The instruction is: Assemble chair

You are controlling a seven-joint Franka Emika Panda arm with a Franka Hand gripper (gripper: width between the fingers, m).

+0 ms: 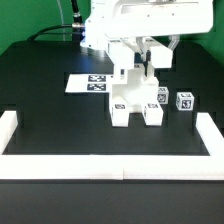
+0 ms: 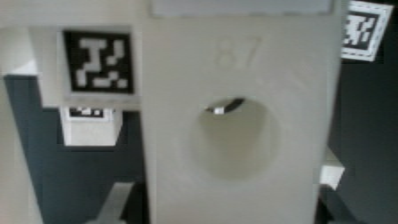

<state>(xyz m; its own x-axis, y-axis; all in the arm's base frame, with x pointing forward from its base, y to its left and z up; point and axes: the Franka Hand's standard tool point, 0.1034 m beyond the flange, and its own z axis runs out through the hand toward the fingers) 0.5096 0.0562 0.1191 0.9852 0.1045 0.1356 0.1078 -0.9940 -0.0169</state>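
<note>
Parked over upright chair [image 1: 135, 95] on desk [image 1: 50, 115]; fingers pinching top of its back. Loose tagged part [image 1: 185, 100] just beside.

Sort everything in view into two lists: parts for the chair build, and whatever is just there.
For the job:
- chair assembly, parts already joined
- loose tagged block, on the exterior view's right
- panel with an oval hole, close in the wrist view

Not chair parts:
- marker board
- border rail
- black table
- robot arm
</note>
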